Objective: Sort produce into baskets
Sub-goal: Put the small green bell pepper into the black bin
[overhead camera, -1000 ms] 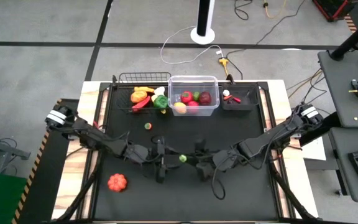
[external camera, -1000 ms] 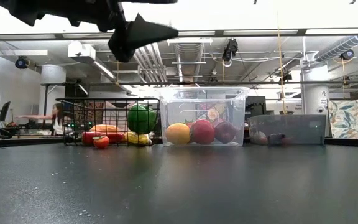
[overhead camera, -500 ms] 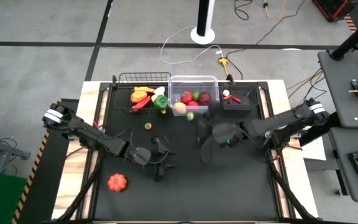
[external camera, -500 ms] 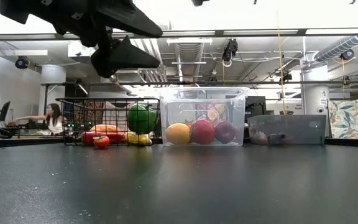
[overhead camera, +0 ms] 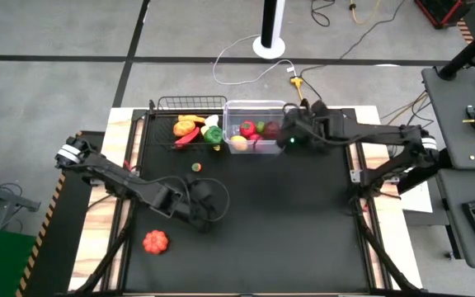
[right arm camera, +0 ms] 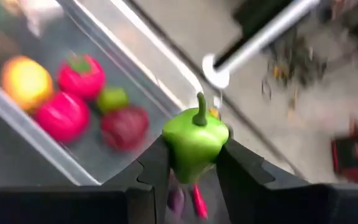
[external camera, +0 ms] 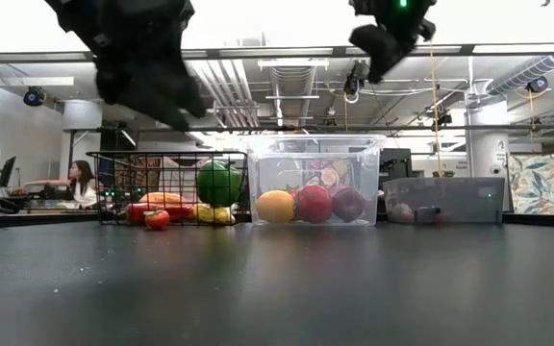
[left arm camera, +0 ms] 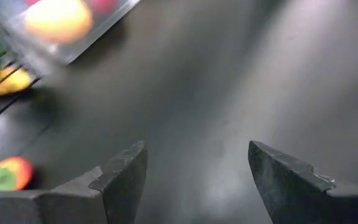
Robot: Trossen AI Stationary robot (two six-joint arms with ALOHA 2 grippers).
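Note:
My right gripper (right arm camera: 194, 149) is shut on a small green pepper (right arm camera: 194, 138). It hangs high over the far edge of the table, above the right end of the clear plastic bin (overhead camera: 256, 128). The bin holds red, orange and green fruits (right arm camera: 79, 74). Left of it stands the black wire basket (overhead camera: 190, 128) with yellow, red and green produce, and right of it the low dark tray (overhead camera: 316, 130). My left gripper (left arm camera: 197, 168) is open over the table's middle, left of centre (overhead camera: 209, 202), with nothing between its fingers. My right gripper pinches the green pepper's body (right arm camera: 173, 152) between its two fingers, one on each opposite side. The stem end points away from the fingers. The pepper is lifted clear, above the clear bin's right end.
An orange pumpkin (overhead camera: 155, 241) lies near the table's front left. A small red-and-green fruit (overhead camera: 195, 167) lies in front of the wire basket; the left wrist view shows it too (left arm camera: 5, 174). The black table top (overhead camera: 303, 231) is bare at the centre and right.
My right gripper has carried the green pepper from the table's middle up and toward the far edge, to above the clear bin's right end, turning its wrist on the way. My left gripper has stayed near the middle and has tipped down from pointing nearly level.

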